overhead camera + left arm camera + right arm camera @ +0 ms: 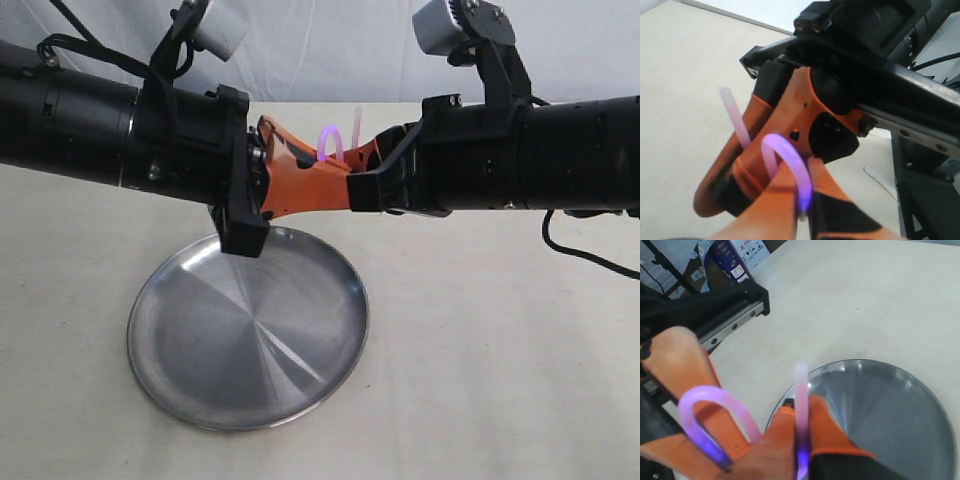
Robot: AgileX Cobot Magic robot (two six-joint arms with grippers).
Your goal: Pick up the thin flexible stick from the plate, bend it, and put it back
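Both orange grippers meet above the far rim of the steel plate (pixel 248 345), each shut on the thin flexible stick (pixel 330 140). The stick is bent into a tight glowing purple loop (pixel 790 155) between them, and one pale pink end (pixel 735 117) pokes free. My left gripper (pixel 805 200) pinches one leg of the loop. My right gripper (pixel 802 440) clamps the stick's other part (pixel 801 390), with the loop (pixel 710 405) off to one side and the plate (pixel 900 430) below. In the exterior view the left gripper (pixel 300 175) and right gripper (pixel 362 158) touch tips.
The plate lies on a pale cloth-covered table (pixel 480 350) and holds nothing. Black arm bodies (pixel 90 125) (pixel 560 155) span the scene at mid height. Boxes (pixel 735 257) and a metal rail (pixel 735 322) stand beyond the table edge.
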